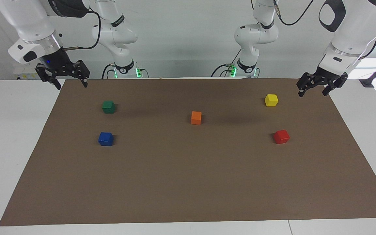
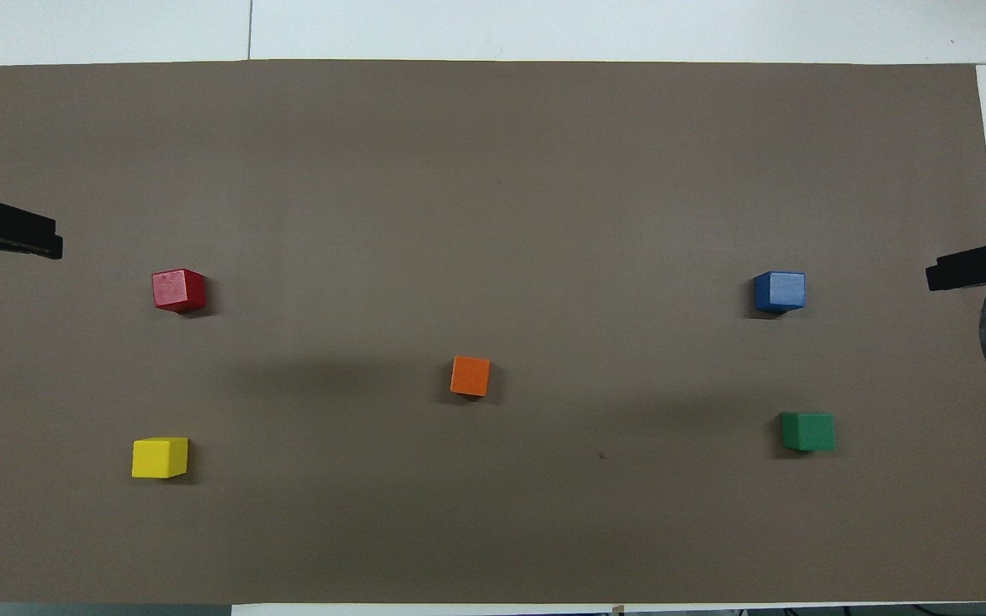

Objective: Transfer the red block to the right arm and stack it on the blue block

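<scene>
The red block lies on the brown mat toward the left arm's end. The blue block lies on the mat toward the right arm's end. My left gripper is open and empty, raised over the mat's edge at the left arm's end, nearest the red block. Only its tip shows in the overhead view. My right gripper, with a small blue light, is open and empty, raised over the mat's edge at the right arm's end. Its tip shows in the overhead view.
A green cube lies nearer to the robots than the blue block. A yellow cube lies nearer to the robots than the red block. An orange cube lies mid-mat. The brown mat covers the white table.
</scene>
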`<state>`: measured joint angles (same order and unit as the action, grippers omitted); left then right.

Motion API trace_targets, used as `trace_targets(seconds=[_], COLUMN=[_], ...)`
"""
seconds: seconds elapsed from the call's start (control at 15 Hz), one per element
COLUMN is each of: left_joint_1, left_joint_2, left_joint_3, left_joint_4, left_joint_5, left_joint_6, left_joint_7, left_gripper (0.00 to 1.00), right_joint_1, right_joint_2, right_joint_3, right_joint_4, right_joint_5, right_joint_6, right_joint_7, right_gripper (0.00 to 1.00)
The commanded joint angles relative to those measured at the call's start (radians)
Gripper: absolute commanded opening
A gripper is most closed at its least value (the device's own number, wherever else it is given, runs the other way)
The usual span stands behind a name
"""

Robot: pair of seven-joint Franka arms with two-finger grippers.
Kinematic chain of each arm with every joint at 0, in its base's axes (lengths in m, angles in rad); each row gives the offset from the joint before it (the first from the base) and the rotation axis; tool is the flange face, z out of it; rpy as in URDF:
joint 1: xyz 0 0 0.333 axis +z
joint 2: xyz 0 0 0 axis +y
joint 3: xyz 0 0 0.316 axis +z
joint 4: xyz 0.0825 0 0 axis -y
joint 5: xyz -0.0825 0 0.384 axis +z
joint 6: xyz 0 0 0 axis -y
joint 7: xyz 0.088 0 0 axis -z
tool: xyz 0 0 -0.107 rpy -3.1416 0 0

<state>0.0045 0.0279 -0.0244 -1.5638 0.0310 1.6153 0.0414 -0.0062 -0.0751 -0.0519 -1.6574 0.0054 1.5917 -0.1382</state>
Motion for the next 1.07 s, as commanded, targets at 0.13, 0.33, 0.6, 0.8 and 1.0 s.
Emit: trace_targets(seconds=[0.13, 0.33, 0.6, 0.8, 1.0], left_joint_1=[0.002, 0.003, 0.023, 0.028, 0.020], left_joint_2=[-0.012, -0.109, -0.110, -0.017, 0.020], left_joint_3=[0.009, 0.011, 0.012, 0.012, 0.012], left_joint_4=[-0.018, -0.258, -0.426, -0.458, -0.559], left_joint_5=[-0.010, -0.010, -0.011, -0.011, -0.010], left_joint_6=[0.011, 0.243, 0.393, 0.492, 0.645], left_joint_7=[0.009, -0.002, 0.000, -0.002, -0.024], left_gripper=[1.00, 1.00, 1.00, 1.00, 1.00], right_joint_1=[-0.011, -0.012, -0.018, -0.049, -0.081], right_joint_2=[-0.012, -0.012, -0.018, -0.045, -0.049], right_joint_3=[0.010, 0.010, 0.006, 0.004, 0.004], right_joint_4=[-0.013, -0.013, -0.030, -0.117, -0.237], right_joint_5=[-0.005, -0.005, -0.004, 0.083, 0.264], right_joint_6=[-0.006, -0.006, -0.006, 0.013, 0.097], right_joint_7=[0.020, 0.019, 0.009, -0.033, -0.118], right_gripper=[1.00, 1.00, 1.00, 1.00, 1.00])
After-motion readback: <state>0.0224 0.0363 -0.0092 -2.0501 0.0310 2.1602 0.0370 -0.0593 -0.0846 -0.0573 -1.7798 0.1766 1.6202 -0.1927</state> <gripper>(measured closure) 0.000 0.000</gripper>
